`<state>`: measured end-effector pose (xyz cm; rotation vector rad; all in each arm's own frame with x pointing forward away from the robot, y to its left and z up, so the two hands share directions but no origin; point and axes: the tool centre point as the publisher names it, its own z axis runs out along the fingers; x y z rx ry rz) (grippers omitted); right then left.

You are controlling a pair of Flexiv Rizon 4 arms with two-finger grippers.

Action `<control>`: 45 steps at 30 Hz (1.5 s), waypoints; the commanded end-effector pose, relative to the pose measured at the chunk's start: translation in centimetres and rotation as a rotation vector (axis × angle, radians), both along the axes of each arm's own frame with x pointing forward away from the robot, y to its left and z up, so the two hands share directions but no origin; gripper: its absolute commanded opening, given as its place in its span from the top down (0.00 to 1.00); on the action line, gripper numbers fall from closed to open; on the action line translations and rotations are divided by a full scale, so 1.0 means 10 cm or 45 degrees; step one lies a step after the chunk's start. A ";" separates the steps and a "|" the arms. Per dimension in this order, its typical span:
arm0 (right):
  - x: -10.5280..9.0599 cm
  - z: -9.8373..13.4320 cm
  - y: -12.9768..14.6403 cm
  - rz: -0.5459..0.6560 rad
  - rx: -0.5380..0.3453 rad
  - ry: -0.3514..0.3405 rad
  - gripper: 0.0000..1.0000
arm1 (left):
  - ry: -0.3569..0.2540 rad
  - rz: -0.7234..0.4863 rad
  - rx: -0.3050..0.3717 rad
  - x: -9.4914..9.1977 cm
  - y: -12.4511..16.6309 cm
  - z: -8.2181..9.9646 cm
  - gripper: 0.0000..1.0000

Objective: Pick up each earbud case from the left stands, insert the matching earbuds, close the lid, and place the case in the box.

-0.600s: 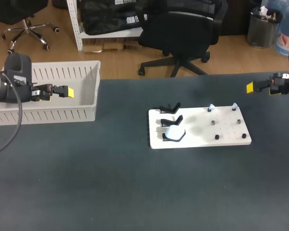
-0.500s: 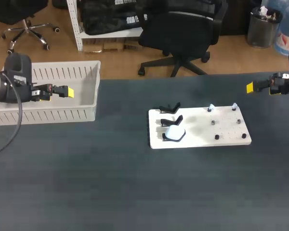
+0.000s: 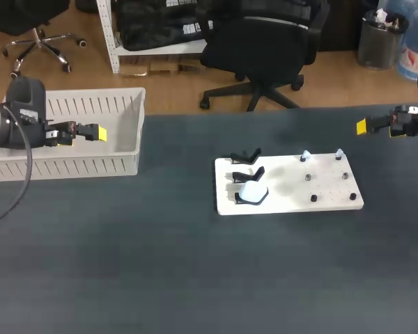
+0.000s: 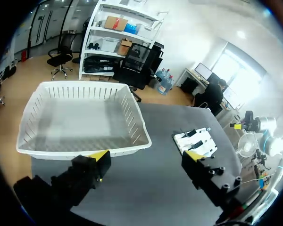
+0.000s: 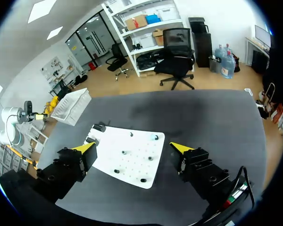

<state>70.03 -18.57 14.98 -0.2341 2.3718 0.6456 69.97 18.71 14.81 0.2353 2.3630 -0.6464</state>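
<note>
head view: dark table (image 3: 160, 278), white board (image 3: 285, 200)

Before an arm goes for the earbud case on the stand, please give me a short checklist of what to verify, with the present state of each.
1. Left gripper open, nothing between its fingers: ok.
2. Right gripper open, nothing between its fingers: ok.
3. Earbud case sits on the white board: ok.
4. Case lid open for inserting: cannot tell.
5. Two earbuds on the board's far pegs: ok.
6. Box with nothing seen inside: ok.
</note>
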 end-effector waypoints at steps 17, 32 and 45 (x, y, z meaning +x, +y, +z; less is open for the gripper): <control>0.00 0.00 -0.01 0.002 0.000 0.001 0.00 | -0.243 -0.526 0.100 -0.03 -0.49 0.12 0.00; 0.00 0.00 -0.01 0.002 0.000 0.001 0.00 | -0.456 -0.968 0.077 -0.19 -0.95 0.25 0.00; 0.00 0.00 -0.01 0.002 0.000 0.001 0.00 | -0.587 -1.266 0.065 -0.38 -1.50 -0.03 0.00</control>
